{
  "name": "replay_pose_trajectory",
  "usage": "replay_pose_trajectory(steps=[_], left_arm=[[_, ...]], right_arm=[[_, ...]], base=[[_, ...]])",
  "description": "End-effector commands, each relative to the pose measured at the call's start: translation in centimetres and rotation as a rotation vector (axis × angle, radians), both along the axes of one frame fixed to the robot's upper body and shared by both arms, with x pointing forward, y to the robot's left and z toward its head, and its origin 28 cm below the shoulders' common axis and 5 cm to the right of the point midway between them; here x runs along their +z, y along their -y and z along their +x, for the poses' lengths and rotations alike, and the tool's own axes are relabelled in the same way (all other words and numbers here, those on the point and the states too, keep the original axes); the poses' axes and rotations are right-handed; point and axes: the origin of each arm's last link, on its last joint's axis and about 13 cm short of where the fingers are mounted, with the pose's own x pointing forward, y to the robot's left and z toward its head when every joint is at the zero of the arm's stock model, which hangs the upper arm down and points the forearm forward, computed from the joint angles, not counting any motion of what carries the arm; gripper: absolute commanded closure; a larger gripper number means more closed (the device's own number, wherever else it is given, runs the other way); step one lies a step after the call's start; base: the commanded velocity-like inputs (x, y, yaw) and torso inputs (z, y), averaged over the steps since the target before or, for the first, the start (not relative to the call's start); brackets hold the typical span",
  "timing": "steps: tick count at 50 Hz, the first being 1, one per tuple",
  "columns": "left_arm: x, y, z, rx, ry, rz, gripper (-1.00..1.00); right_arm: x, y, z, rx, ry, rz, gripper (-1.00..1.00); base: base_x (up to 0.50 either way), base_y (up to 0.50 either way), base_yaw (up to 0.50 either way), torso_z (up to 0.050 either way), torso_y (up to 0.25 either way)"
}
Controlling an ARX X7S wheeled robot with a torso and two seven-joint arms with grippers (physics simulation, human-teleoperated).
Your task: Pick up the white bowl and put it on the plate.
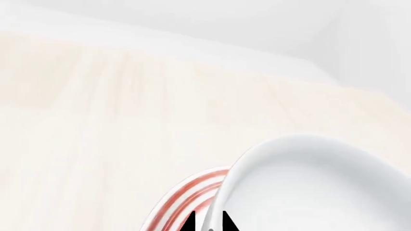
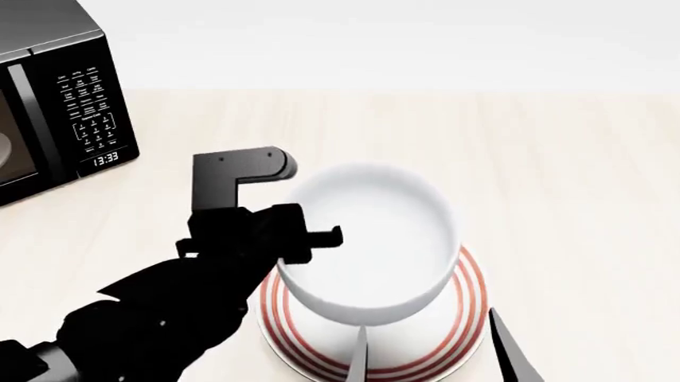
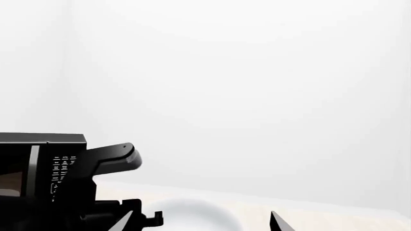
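Head view: the white bowl [image 2: 367,243] sits centre frame over the plate [image 2: 463,334], whose red rings peek out at lower centre. The left gripper [image 2: 308,233] clamps the bowl's left rim, fingers pinched on the wall. The right gripper [image 2: 431,354] shows only two thin fingertips [image 2: 508,350] at the bottom edge, spread apart and gripping nothing. Pale, washed-out wood tabletop [image 2: 574,175] fills the frame, with a plain white wall [image 2: 425,40] along the top. A black microwave [image 2: 59,103] stands in the upper left corner, clock reading 13:33.
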Motion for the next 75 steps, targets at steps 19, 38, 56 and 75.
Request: replay_pose_trajectory(steps=[19,38,56,75], left_arm=[[1.3,1.4,0.0,-0.066,0.021,-0.051,1.0],[1.0,1.4,-0.1,-0.051,0.033,-0.01,1.0],[1.0,1.4,-0.1,-0.037,0.039,0.014,-1.0],[2.9,2.0,0.3,-0.074,0.212,0.006,-1.0]], right_arm=[[0.1,0.3,0.3,-0.013,0.009,0.005,-1.0],[0.1,0.3,0.3,-0.013,0.01,0.005,-1.0],[0.2,0.3,0.3,-0.011,0.011,0.006,-1.0],[0.2,0.2,0.2,-0.011,0.01,0.004,-1.0]], base=[[0.0,0.0,0.0,0.001,0.001],[0.0,0.0,0.0,0.0,0.001],[0.0,0.0,0.0,0.0,0.001],[0.0,0.0,0.0,0.0,0.0]])
